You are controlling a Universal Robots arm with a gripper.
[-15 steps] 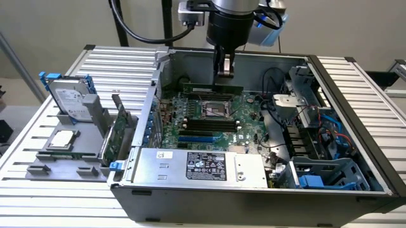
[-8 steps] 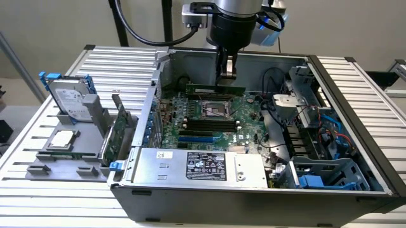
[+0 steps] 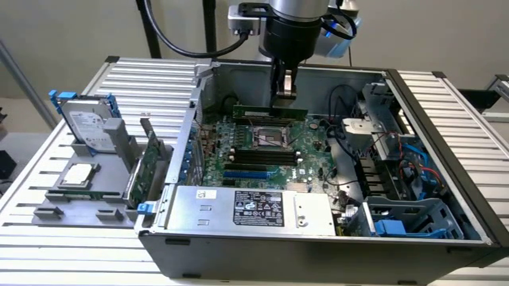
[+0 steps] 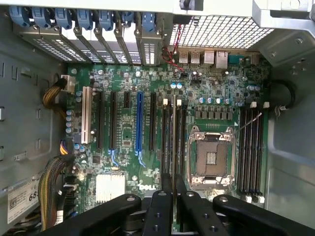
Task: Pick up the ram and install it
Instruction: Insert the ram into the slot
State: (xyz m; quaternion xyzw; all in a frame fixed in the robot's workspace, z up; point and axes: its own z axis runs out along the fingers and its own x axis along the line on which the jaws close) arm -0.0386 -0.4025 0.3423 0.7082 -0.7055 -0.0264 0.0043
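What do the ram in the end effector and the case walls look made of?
The ram: green circuit-board laminate, probably fibreglass, matte, with dark chips along it. The case walls: grey sheet metal by the look, dull finish, with folded edges and perforated vents.

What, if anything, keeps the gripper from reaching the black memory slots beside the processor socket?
Probably nothing, so yes: the gripper, holding the ram, hangs inside the open case, and the memory slots lie uncovered past the processor socket.
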